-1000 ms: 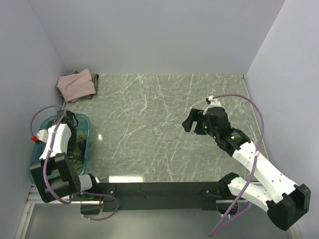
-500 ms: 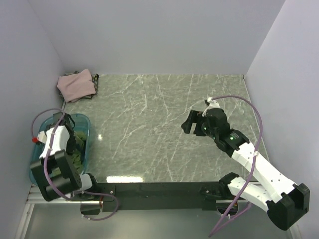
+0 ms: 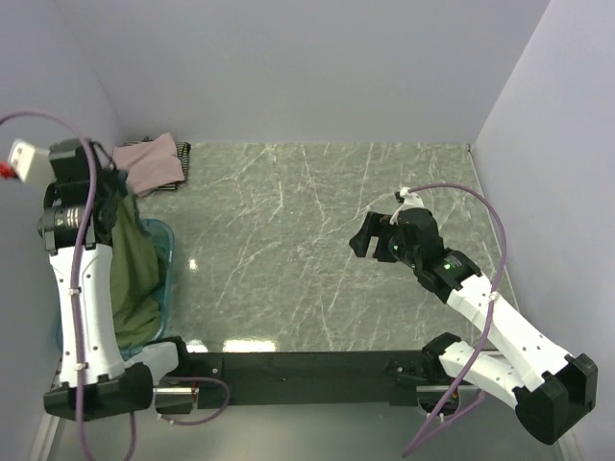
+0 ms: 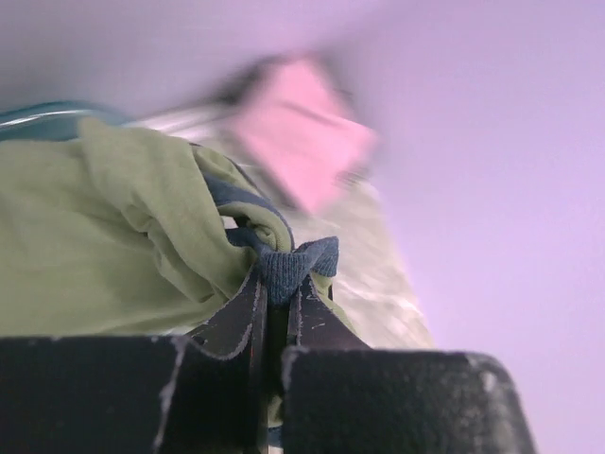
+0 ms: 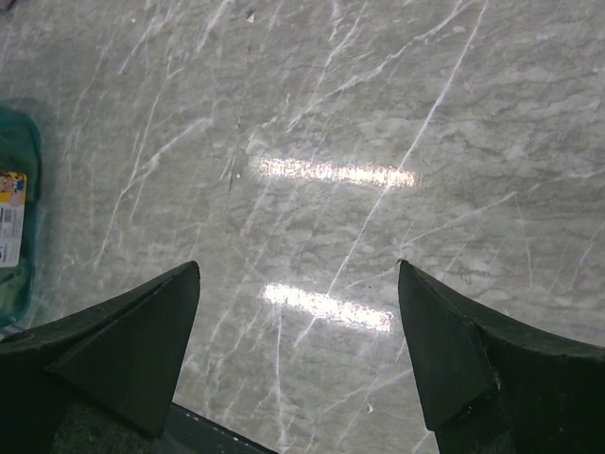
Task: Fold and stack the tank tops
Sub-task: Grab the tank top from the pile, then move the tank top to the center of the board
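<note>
Top external view, left of frame: left gripper (image 3: 108, 188) pinching navy trim of olive-green tank top (image 3: 133, 269), hanging over teal bin (image 3: 165, 246); right gripper (image 3: 365, 237) spread wide over counter (image 3: 288, 221); dusty-pink tank top (image 3: 149, 161) upper left.

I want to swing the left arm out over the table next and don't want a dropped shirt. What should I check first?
1. Grip: left gripper shut on the navy trim of the olive-green tank top: ok.
2. Top lifted free of the teal bin: cannot tell; it hangs over the bin, and the height of its lower end is unclear from above.
3. Right gripper open, holding nothing: ok.
4. Landing spot, the middle of the table, bare: ok.
5. Pink tank top lies folded on the striped one in the far left corner, out of the way: ok.
</note>
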### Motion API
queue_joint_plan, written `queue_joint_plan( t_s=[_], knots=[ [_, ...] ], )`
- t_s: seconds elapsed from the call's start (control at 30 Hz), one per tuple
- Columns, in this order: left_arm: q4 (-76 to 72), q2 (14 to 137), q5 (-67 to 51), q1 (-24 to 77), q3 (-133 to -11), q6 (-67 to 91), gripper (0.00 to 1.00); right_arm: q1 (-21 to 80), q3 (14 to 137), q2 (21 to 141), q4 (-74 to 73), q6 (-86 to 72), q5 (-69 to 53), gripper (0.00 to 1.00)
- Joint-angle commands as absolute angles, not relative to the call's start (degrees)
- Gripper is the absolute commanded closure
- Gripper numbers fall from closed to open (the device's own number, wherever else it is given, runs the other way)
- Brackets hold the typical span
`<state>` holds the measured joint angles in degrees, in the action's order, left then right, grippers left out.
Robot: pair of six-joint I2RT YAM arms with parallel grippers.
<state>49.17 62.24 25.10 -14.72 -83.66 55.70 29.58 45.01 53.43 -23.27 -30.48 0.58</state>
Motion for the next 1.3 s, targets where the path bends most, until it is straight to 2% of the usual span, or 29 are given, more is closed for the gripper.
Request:
queue_joint_plan(
  t_s=[0.0, 0.07, 0.27, 0.47, 0.63, 0.73, 0.87, 1.0, 1.1, 1.13, 1.17, 1.23, 1.27],
  knots=[
    [48.1, 64.9, 29.3, -5.2, -93.8, 51.7, 0.99, 29.4, 48.3, 53.1, -22.7, -30.5, 1.1, 0.09],
    [45.3, 66.3, 29.5, -1.2, -97.6, 48.5, 0.99, 29.4, 49.0, 53.2, -22.7, -30.3, 1.7, 0.09],
    [43.3, 77.0, 34.1, 16.0, -123.6, 38.4, 0.99, 29.4, 51.0, 53.4, -21.9, -30.4, 3.3, 0.08],
    [35.3, 83.7, 35.0, 29.2, -132.6, 26.0, 0.99, 29.4, 53.1, 53.7, -21.7, -30.8, 5.5, 0.08],
    [27.3, 86.4, 34.5, 38.0, -131.2, 17.5, 0.99, 29.4, 54.6, 52.2, -22.3, -31.3, 9.1, 0.07],
    [27.0, 89.8, 31.8, 42.5, -130.7, 17.8, 0.99, 29.5, 54.2, 49.9, -21.9, -32.1, 12.3, 0.07],
    [24.3, 93.5, 25.8, 47.5, -122.1, 22.1, 0.99, 29.5, 53.0, 46.9, -20.7, -33.7, 15.7, 0.07],
    [18.4, 95.9, 19.2, 48.0, -110.7, 29.3, 0.99, 29.4, 52.2, 44.7, -22.2, -34.9, 19.9, 0.07],
    [16.4, 100.3, 14.3, 47.8, -106.2, 31.3, 0.92, 29.4, 50.9, 43.8, -22.6, -35.2, 20.7, 0.06],
    [16.7, 101.8, 13.5, 47.8, -106.8, 31.3, 0.84, 29.5, 50.5, 43.6, -22.5, -35.1, 20.6, 0.06],
    [17.8, 104.2, 13.6, 47.6, -107.8, 31.6, 0.61, 29.4, 50.0, 43.7, -22.2, -35.2, 20.3, 0.06],
    [19.8, 104.9, 13.6, 46.4, -107.9, 32.2, 0.51, 29.4, 49.2, 44.4, -22.1, -35.0, 18.9, 0.06],
    [19.6, 103.4, 14.2, 45.7, -107.0, 32.6, 0.27, 29.5, 49.0, 44.7, -22.1, -35.2, 18.3, 0.06]
  ],
)
